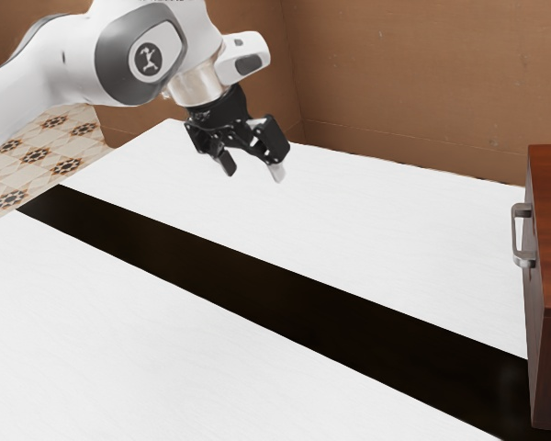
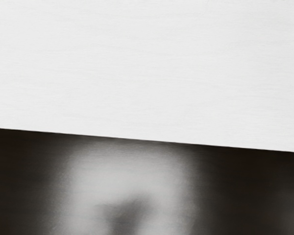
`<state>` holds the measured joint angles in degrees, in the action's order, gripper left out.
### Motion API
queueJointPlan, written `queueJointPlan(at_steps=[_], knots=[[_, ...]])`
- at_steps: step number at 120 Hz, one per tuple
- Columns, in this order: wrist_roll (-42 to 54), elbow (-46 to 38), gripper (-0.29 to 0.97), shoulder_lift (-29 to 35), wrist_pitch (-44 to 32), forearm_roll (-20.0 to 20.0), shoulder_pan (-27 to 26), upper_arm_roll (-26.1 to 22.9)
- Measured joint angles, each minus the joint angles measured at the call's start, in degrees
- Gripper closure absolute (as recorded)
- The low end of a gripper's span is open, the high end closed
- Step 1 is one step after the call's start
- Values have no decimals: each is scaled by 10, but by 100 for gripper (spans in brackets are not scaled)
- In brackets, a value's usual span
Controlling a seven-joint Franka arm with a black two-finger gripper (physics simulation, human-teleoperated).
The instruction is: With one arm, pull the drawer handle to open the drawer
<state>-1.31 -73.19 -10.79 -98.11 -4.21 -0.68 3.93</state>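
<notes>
A dark brown wooden drawer cabinet stands at the exterior view's right edge, with a grey metal handle on its front face. The drawer front sits flush with the cabinet. My black gripper hangs above the far white table surface near the upper middle, far to the left of the handle. Its two fingers stand apart, open, with nothing between them. In the wrist view the white tabletop lies under my hand, meeting a dark band.
A wide dark gap runs diagonally between the two white table surfaces. Brown cardboard-like walls close off the back. A patterned tile floor shows at the left. White surface stretches between my gripper and the cabinet.
</notes>
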Motion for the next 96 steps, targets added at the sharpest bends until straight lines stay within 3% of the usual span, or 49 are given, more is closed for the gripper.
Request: queueJointPlan(at_steps=[49, 96], knots=[[-5, -2, 0, -22, -66, -87, -3, -4], [-11, -7, 0, -49, -27, -188, -34, -19]])
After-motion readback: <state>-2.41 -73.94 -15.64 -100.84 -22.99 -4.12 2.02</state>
